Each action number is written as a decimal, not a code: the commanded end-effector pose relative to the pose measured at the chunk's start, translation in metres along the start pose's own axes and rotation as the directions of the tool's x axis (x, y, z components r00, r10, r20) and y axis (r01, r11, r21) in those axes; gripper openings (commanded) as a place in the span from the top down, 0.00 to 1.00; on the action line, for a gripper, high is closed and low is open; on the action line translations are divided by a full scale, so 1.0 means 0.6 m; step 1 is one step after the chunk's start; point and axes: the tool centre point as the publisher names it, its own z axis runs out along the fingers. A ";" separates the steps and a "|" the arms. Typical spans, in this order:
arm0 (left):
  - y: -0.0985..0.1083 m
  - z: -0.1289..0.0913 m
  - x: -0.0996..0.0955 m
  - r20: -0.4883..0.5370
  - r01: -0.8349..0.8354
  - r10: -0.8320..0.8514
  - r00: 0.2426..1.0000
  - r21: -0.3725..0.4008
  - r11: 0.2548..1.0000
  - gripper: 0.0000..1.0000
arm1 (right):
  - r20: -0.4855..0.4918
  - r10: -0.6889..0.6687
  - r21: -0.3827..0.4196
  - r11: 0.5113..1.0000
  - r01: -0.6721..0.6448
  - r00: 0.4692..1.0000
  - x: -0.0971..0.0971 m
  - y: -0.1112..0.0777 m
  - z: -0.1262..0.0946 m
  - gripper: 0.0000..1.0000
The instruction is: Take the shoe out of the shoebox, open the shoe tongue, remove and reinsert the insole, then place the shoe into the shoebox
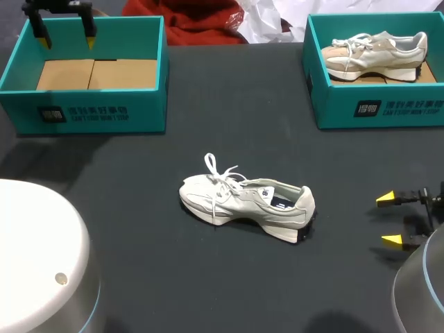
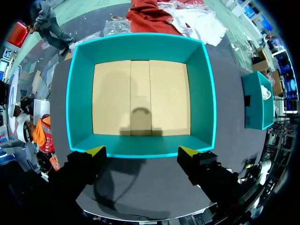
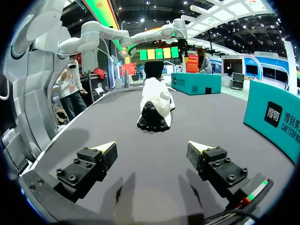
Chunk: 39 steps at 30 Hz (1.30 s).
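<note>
Hovering over the left box (image 1: 83, 114) at upper left, my left gripper (image 1: 67, 40) has its fingers apart and empty. Bare cardboard floor shows beneath, so I judge it waits for the return. The shoe (image 1: 246, 201) lies upright at centre frame, toe left, heel toward my right gripper (image 1: 390, 219) at lower right, which has its fingers spread, empty, lined up on the heel. Laces (image 1: 220, 177) lie across the tongue (image 1: 266, 190) and will hinder opening it. At upper right a second box (image 1: 378, 107) holds another shoe (image 1: 374, 52).

Exhibition hall: lit booths (image 3: 243, 65) and banners (image 3: 161, 52) surround the table (image 3: 197, 117).
</note>
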 end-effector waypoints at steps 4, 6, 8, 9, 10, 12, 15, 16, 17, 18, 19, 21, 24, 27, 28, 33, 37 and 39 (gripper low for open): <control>0.000 0.000 0.000 0.001 0.000 0.000 1.000 0.000 1.000 0.00 | 0.076 -0.003 0.005 1.000 0.002 0.997 0.023 0.017 0.030 0.00; 0.000 0.000 0.000 0.001 0.000 0.000 1.000 0.000 1.000 0.00 | 0.090 -0.001 0.005 1.000 0.000 0.996 0.025 0.022 0.040 0.00; 0.000 0.000 0.000 0.001 0.000 0.000 1.000 0.000 1.000 0.00 | 0.111 0.002 0.011 1.000 -0.003 0.994 0.027 0.025 0.049 0.00; 0.000 0.000 0.000 0.001 0.000 0.000 1.000 0.000 1.000 0.00 | 0.115 0.003 0.009 1.000 -0.004 0.993 0.027 0.026 0.053 0.00; 0.000 0.000 0.000 0.001 0.000 0.000 1.000 0.000 1.000 0.00 | 0.127 0.006 0.005 1.000 -0.007 0.992 0.028 0.027 0.058 0.00; 0.000 0.000 0.000 0.001 0.000 0.000 1.000 0.000 1.000 0.00 | 0.139 0.012 0.009 1.000 -0.013 0.990 0.029 0.030 0.068 0.00; 0.000 0.000 0.000 0.001 0.000 0.000 1.000 0.000 1.000 0.00 | 0.153 0.016 0.007 1.000 -0.017 0.988 0.030 0.034 0.083 0.00; 0.000 0.000 0.000 0.001 0.000 0.000 1.000 0.000 1.000 0.00 | 0.157 0.017 0.007 1.000 -0.018 0.987 0.030 0.036 0.088 0.00; 0.000 0.000 0.000 0.001 0.000 0.000 1.000 0.000 1.000 0.00 | 0.162 0.019 0.003 1.000 -0.019 0.987 0.030 0.037 0.093 0.00; 0.000 0.000 0.000 0.001 0.000 0.000 1.000 0.000 1.000 0.00 | 0.170 0.020 0.002 1.000 -0.020 0.985 0.030 0.038 0.098 0.00; 0.000 0.000 0.000 0.001 0.000 0.000 1.000 0.000 1.000 0.00 | 0.173 0.020 0.001 1.000 -0.020 0.985 0.029 0.040 0.103 0.00; 0.000 0.000 0.000 0.001 0.000 0.000 1.000 0.000 1.000 0.00 | 0.183 0.020 -0.003 1.000 -0.020 0.983 0.029 0.042 0.111 0.00; 0.000 0.000 0.000 0.001 0.000 0.000 1.000 0.000 1.000 0.00 | 0.208 0.030 -0.012 1.000 -0.028 0.978 0.028 0.041 0.121 0.00; 0.000 0.000 0.000 0.001 0.000 0.000 1.000 0.000 1.000 0.00 | 0.230 0.038 -0.020 0.999 -0.034 0.973 0.027 0.040 0.130 0.00; 0.000 0.000 0.000 0.001 0.000 0.000 1.000 0.000 1.000 0.00 | 0.236 0.039 -0.020 0.999 -0.036 0.971 0.026 0.040 0.133 0.00; 0.000 0.000 0.000 0.001 0.000 0.000 1.000 0.000 1.000 0.00 | 0.270 0.050 -0.026 0.999 -0.045 0.962 0.025 0.041 0.151 0.00; 0.000 0.000 0.000 0.001 0.000 0.000 1.000 0.000 1.000 0.00 | 0.296 0.056 -0.020 0.998 -0.052 0.954 0.022 0.042 0.165 0.00; 0.000 0.000 0.000 0.001 0.000 0.000 1.000 0.000 1.000 0.00 | 0.308 0.059 -0.027 0.998 -0.053 0.950 0.021 0.043 0.172 0.00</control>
